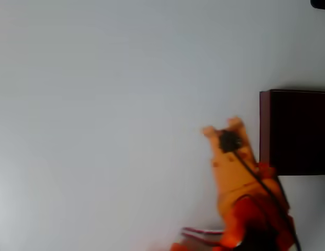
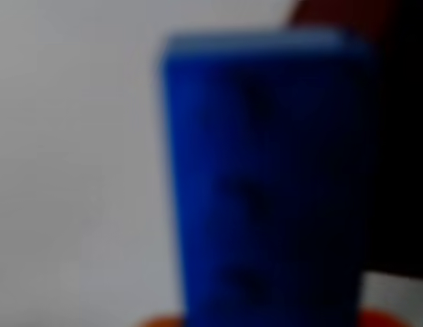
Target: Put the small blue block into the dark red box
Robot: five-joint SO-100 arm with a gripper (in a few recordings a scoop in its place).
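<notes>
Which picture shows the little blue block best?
The wrist view: the small bright blue rectangular block takes up most of that picture, though blurred. In the overhead view I can't make it out; the orange end effector sits beside the large maroon box there.

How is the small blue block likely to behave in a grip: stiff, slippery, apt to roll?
The small blue block looks straight-edged and flat-faced in the blurred wrist view, so it is probably rigid and unlikely to roll. Its faces look smooth, so it might slip. Being tiny beside the dark red box, it is likely light.
</notes>
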